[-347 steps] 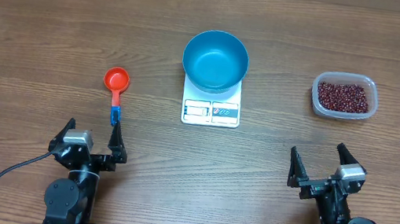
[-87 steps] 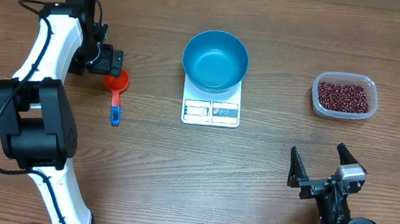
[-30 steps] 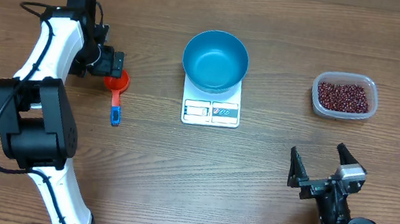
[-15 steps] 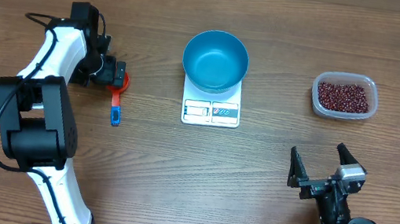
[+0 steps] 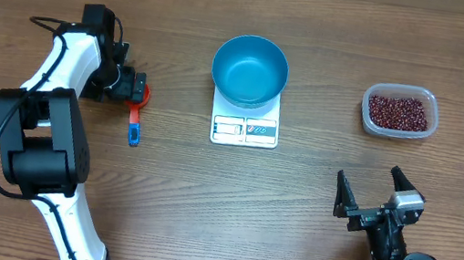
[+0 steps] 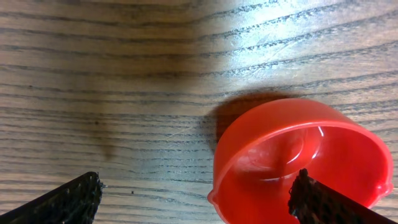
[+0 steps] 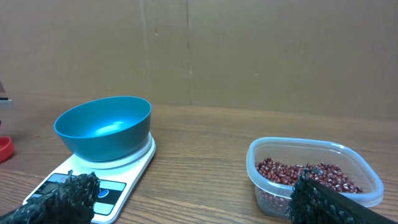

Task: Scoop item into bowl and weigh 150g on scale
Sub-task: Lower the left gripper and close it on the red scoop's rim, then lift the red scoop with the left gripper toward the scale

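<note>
The red scoop point(image 5: 134, 118) with a blue handle end lies left of the scale. My left gripper point(image 5: 131, 84) hangs low over its cup, open. In the left wrist view the red cup point(image 6: 298, 155) fills the lower right; one fingertip point(image 6: 320, 202) is over the cup, the other point(image 6: 65, 200) stands on the wood side, so the cup's left wall lies between the open jaws point(image 6: 196, 200). The blue bowl point(image 5: 250, 68) sits empty on the white scale point(image 5: 246, 130). The beans point(image 5: 398, 111) lie in a clear tub. My right gripper point(image 5: 370, 189) rests open near the front edge.
The clear plastic tub point(image 5: 431, 123) stands at the right. From the right wrist I see the bowl point(image 7: 102, 127), the scale point(image 7: 93, 180), the tub point(image 7: 367, 186) with beans point(image 7: 298, 173), and a brown cardboard wall point(image 7: 249, 50) behind the table. The left arm point(image 5: 51, 75) stretches along the left side.
In the last second my left gripper has shifted a little right and down over the scoop's cup, then held still. The right arm has not moved.
</note>
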Robot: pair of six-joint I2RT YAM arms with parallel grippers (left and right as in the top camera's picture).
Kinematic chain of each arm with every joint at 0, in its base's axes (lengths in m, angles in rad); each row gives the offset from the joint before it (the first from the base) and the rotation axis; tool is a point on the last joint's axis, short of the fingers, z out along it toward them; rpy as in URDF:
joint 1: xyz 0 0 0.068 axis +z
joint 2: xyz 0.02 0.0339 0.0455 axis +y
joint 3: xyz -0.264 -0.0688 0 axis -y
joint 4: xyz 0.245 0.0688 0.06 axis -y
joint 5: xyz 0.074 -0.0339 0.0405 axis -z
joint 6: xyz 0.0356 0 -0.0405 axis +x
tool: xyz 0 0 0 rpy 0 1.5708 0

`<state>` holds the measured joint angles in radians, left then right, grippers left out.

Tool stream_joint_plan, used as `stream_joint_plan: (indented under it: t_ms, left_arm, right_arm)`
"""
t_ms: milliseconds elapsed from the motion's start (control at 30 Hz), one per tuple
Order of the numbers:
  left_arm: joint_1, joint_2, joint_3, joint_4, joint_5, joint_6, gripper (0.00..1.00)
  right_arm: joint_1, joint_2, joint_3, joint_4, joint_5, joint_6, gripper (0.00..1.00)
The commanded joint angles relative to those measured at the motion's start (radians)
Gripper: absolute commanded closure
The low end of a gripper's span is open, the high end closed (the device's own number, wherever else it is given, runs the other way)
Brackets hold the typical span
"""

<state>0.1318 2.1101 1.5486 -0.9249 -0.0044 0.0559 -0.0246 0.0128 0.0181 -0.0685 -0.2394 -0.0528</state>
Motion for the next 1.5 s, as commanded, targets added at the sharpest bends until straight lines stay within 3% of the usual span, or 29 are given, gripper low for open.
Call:
stream_joint_plan:
  t_ms: [0,100,433,633,1000,1100,1467]
  left_arm:
    - [-0.001,0.013,-0.009,0.003,-0.003,0.015,0.00]
    - [-0.001,0.012,-0.009,0.005,-0.003,0.016,0.02]
    - [-0.001,0.013,-0.009,0.012,-0.003,0.015,0.23]
    - [-0.001,0.012,-0.009,0.014,-0.003,0.016,0.46]
    - [-0.001,0.013,-0.009,0.023,-0.003,0.015,0.75]
    - [-0.001,0.013,-0.009,0.026,-0.003,0.015,0.96]
    - [-0.001,0.012,-0.009,0.024,-0.003,0.008,0.96]
  right_arm:
    - [0.006,-0.010,-0.010,0.006,0.002,-0.001,0.00]
    - [0.006,-0.010,-0.010,0.006,0.002,-0.001,0.00]
    - [0.006,-0.010,-0.010,0.006,0.002,-0.001,0.00]
    - [0.006,-0.010,-0.010,0.006,0.002,-0.001,0.00]
    - [0.006,-0.010,-0.010,0.006,0.002,-0.001,0.00]
    - [0.006,-0.010,-0.010,0.006,0.002,-0.001,0.00]
    - [0.006,-0.010,-0.010,0.006,0.002,-0.001,0.00]
